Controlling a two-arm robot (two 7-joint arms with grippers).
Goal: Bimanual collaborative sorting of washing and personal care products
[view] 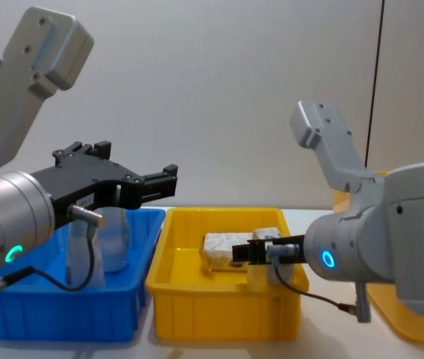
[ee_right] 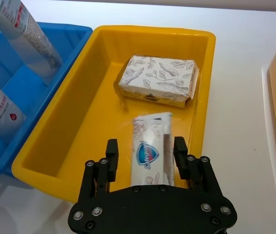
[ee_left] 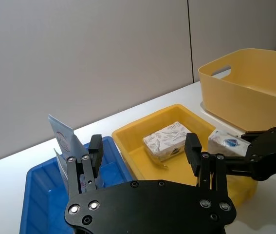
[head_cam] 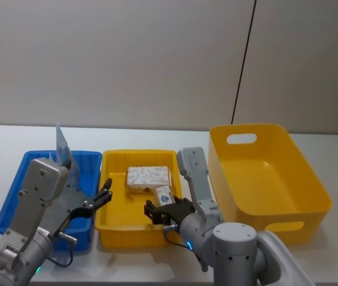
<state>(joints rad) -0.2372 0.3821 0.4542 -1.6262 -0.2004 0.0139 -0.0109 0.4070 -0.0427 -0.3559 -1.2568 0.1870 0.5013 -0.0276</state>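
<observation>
— How many containers?
— Three on the table (head_cam: 157, 134). One deep yellow tub (head_cam: 249, 126) is on the right, one blue bin (head_cam: 14, 202) on the left, and one shallow yellow tray (head_cam: 115, 235) sits between them.
— And the products?
— Two pouches (ee_right: 30, 34) stand in the blue bin, leaning. One block (ee_right: 158, 80) lies flat in the tray's far half. One packet (head_cam: 164, 194) is over the tray's near right part, and I can't tell whether it touches the floor.
— Who has it?
— Nobody yet; the right gripper's fingers are still closing around the packet.
— And the left gripper (head_cam: 102, 198)?
— It hovers by the blue bin's right edge, fingers spread, gripping nothing.
</observation>
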